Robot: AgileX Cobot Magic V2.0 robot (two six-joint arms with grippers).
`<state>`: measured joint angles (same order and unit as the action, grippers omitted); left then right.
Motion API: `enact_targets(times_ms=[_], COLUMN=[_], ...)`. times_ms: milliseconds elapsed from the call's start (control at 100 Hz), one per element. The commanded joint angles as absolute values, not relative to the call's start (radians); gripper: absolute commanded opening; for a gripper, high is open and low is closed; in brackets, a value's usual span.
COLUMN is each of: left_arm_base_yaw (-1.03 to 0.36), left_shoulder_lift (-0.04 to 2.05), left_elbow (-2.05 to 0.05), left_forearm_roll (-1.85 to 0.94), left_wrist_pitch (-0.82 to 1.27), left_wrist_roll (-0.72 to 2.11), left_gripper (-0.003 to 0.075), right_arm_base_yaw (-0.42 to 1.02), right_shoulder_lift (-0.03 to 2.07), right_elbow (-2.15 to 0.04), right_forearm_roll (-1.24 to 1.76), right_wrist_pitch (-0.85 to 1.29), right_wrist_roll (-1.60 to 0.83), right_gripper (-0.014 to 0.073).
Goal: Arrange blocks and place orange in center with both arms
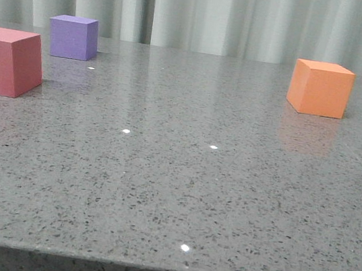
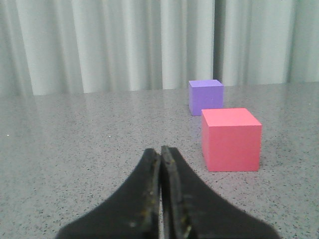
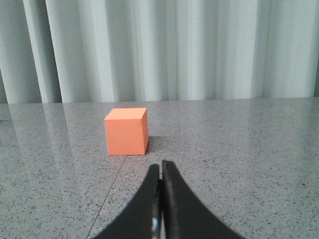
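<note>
Orange cube [image 1: 320, 88] sits apart from both closed, empty pincers.

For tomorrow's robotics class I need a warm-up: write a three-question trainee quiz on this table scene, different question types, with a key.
1. True or false: the matte orange cube touches the matte purple cube.
2. Which cube stands nearest the pinkish-red matte cube? A) orange B) purple
3. Fill in: the left hand and right hand are both ____.

Key: 1 false; 2 B; 3 shut, holding nothing.
</note>
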<state>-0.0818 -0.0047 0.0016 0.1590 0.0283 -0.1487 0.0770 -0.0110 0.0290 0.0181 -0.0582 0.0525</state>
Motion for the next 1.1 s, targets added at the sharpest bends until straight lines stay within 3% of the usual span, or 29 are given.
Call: enact_targets(times_ms=[0,450,710,1090], left_arm_base_yaw=[-0.082,-0.082,-0.082,-0.082], left_shoulder_lift=[-0.036,-0.036,-0.036,-0.036], left_elbow=[0.045,0.045,0.045,0.045], left_forearm_roll=[0.158,0.158,0.158,0.158], left_wrist_pitch=[-0.057,-0.057,-0.057,-0.057], left_wrist_roll=[-0.155,-0.155,-0.155,-0.155], left_gripper=[-0.0019,-0.0019,-0.0019,-0.0019], right_arm_base_yaw=[0.070,0.070,0.070,0.070], right_shoulder_lift=[-0.031,-0.031,0.072,0.480], right_elbow=[0.010,-0.039,-0.259,-0.715], right_forearm_roll=[0.015,0.021,0.022,0.028], right_wrist_pitch=[-0.154,-0.107,0.159,0.649], right_wrist_roll=[0.043,0.043,0.043,0.043], right_gripper=[-0.0067,-0.0067,-0.0067,-0.0067])
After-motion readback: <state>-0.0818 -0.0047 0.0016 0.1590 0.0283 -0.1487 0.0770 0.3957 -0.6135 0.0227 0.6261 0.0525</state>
